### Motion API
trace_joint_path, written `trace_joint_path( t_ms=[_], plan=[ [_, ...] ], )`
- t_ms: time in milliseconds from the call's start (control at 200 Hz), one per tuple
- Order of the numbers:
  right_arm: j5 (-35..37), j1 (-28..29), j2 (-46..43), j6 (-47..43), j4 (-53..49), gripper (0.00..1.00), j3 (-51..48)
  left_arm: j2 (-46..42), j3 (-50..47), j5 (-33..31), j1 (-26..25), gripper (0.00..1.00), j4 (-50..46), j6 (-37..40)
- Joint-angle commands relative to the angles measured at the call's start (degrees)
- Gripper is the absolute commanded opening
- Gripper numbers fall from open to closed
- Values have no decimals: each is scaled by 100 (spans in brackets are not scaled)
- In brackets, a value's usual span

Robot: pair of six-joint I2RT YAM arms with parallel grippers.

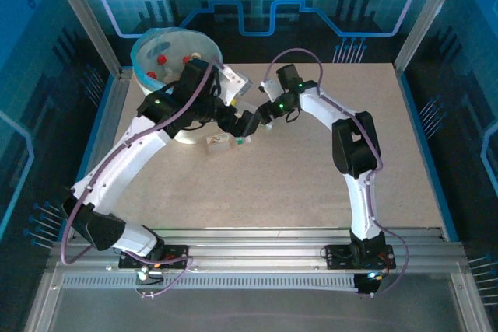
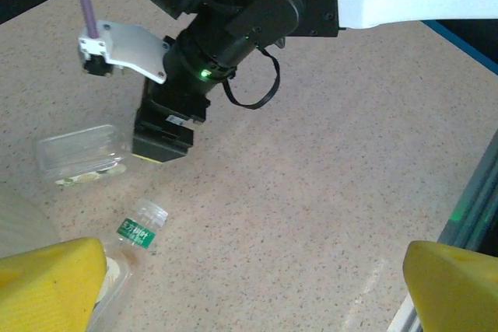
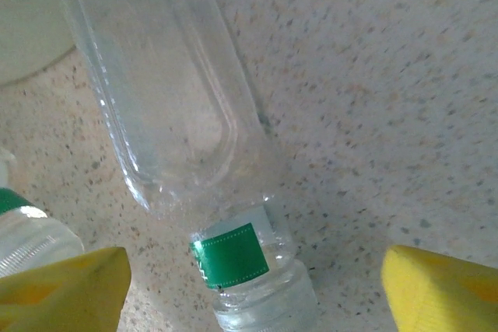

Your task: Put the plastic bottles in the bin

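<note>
The white bin (image 1: 148, 75) with its light-blue bag stands at the table's far left, with red-capped bottles (image 1: 162, 59) inside. Near its foot a clear plastic bottle (image 1: 220, 142) lies on the table. In the right wrist view this clear bottle (image 3: 233, 258) has a green neck label. It lies between the wide-apart yellow fingers of my open right gripper (image 3: 249, 289). A second green-labelled bottle (image 2: 140, 227) lies by the left finger of my open right gripper. Both grippers (image 1: 231, 120) (image 1: 250, 124) hover close together above the bottles.
The right arm's black gripper (image 2: 163, 141) hangs over a flattened clear bottle (image 2: 82, 153) in the left wrist view. The bin's white wall (image 3: 23, 29) is close on the left. Bare speckled table (image 1: 311, 176) stretches to the right and front.
</note>
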Motion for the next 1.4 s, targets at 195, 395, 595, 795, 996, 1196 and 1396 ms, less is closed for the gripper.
trace_joint_path(
  t_ms=[195,395,595,795,996,1196,1396],
  plan=[
    [-409,-80,659,-67,-837,73,766,-580,-266,-155,317,99,166,-97],
    [-303,-54,1057,62,-1178,65,1148,-1027,-656,-463,440,99,480,-78],
    [-212,15,1092,71,-1253,62,1109,-1394,-829,-506,561,99,586,-176],
    [52,72,740,-3,-1378,47,931,-1590,-920,-512,651,99,636,-345],
    [180,58,-328,18,-1129,40,-7,-1686,-848,-458,710,99,780,-719],
    [146,56,-2085,368,-622,35,-1450,-1721,-758,-108,738,99,1056,-1491],
    [75,119,-4000,853,-39,33,-2707,-1680,-842,398,790,99,1696,-2446]
  ],
)
